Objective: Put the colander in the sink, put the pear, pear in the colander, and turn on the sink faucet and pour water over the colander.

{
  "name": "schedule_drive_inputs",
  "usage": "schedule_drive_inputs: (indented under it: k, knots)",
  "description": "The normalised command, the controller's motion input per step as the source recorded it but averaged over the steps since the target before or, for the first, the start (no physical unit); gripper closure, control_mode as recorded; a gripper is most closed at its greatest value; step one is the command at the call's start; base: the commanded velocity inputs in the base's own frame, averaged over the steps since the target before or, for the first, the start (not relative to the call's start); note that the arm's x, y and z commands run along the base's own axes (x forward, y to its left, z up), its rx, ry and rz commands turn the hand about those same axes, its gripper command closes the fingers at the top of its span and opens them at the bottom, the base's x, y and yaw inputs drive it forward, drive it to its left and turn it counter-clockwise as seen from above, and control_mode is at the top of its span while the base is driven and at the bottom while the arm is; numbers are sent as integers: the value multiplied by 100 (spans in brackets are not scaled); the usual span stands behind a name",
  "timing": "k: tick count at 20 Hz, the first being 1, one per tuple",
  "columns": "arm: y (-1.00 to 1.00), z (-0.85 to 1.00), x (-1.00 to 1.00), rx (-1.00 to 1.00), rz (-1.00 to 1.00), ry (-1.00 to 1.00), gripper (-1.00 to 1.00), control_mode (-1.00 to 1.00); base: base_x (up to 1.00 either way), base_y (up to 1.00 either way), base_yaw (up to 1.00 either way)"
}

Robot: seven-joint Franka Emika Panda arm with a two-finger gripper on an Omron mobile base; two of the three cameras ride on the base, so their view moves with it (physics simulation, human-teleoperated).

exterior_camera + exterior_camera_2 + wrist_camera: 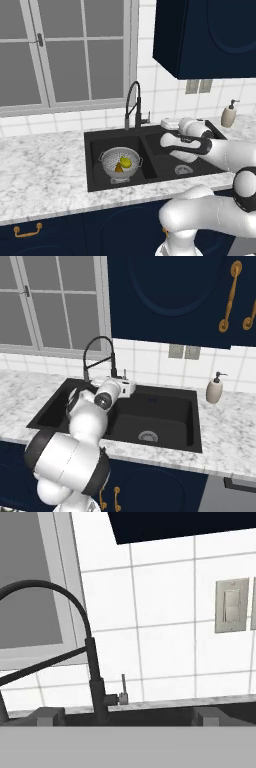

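Above the black sink (pixel 150 134), pears already in the colander (pixel 120 162), the wide-open, empty hand (pixel 127 716) faces the sink faucet (pixel 95 677), whose lever likely needs nudging next.

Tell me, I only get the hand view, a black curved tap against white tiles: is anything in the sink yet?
Observer: Yes, a round silver-grey metal colander full of holes sits in the black double sink's left basin.
Operator: Any fruit inside?
Observer: Two, a small yellow-green pear and a brownish-orange pear.
Operator: Water running?
Observer: No stream falls from the tall black gooseneck faucet.
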Motion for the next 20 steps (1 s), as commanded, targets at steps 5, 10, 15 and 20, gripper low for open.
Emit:
schedule_drive_inputs:
  k: [5, 10, 15, 20]
  knots:
    - [-9, 1, 10, 0, 1, 0, -100, -100, 0, 0, 0]
    - [0, -29, 17, 0, 2, 0, -100, -100, 0, 0, 0]
    - [0, -23, 17, 0, 2, -8, -100, -100, 0, 0, 0]
    - [0, -16, 18, 0, 2, -4, -100, -100, 0, 0, 0]
